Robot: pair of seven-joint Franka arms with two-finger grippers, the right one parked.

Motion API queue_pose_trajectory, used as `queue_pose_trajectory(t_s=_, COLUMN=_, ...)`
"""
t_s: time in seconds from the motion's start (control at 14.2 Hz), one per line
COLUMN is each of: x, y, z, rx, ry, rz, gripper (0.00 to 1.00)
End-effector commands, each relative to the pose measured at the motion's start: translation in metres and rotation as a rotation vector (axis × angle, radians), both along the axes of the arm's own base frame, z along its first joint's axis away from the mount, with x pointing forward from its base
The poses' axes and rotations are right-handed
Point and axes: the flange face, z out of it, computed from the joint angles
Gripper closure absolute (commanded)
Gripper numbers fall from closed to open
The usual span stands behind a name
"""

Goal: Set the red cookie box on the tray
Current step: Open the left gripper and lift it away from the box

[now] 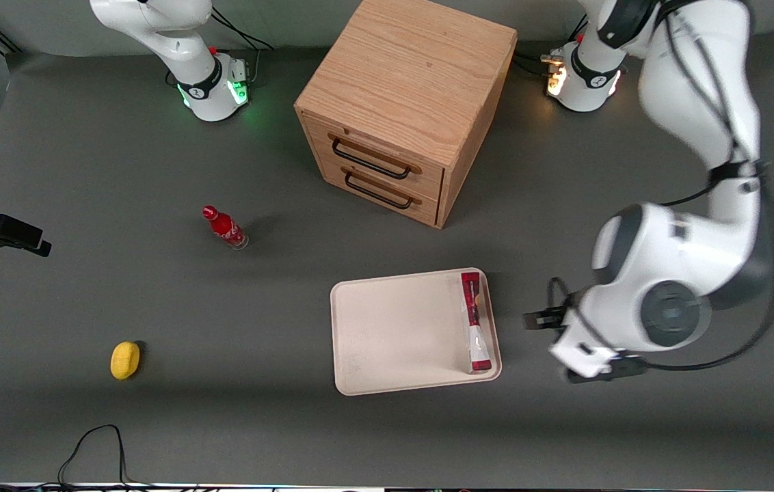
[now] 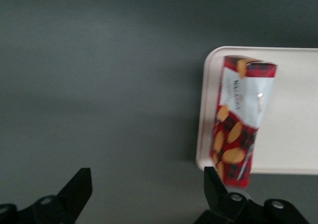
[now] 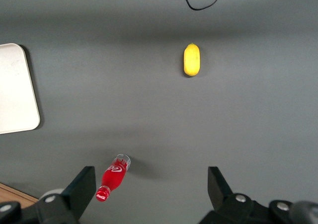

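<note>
Grey table (image 1: pixel 154 410), box (image 1: pixel 474 321) on tray (image 1: pixel 394 335) edge, hand (image 2: pixel 144 196) spread

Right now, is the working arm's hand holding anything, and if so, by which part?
Nothing is held. The hand is open over bare table beside the tray, apart from the red cookie box, which stands on its edge on the tray.

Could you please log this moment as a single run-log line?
red cookie box: on tray, at its working-arm edge | gripper: open, empty, over table beside tray | placement: looks done

Red cookie box (image 1: pixel 474 322) standing on its long edge on cream tray (image 1: pixel 394 335), along the working arm's rim
</note>
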Motion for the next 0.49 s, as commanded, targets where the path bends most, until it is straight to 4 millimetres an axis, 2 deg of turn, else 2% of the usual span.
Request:
queue_pose_trajectory(t_s=0.0, x=-0.03, y=0.049, z=0.05, rx=0.013, ry=0.015, rz=-0.025, gripper=0.0)
queue_pose_trajectory(t_s=0.14, x=-0.057, y=0.094, z=0.073, rx=0.017, ry=0.017, rz=-0.037, gripper=0.0)
queue_pose_trajectory(t_s=0.42, x=-0.117, y=0.152, z=0.103, rx=0.036, ry=0.03, rz=-0.029, gripper=0.0)
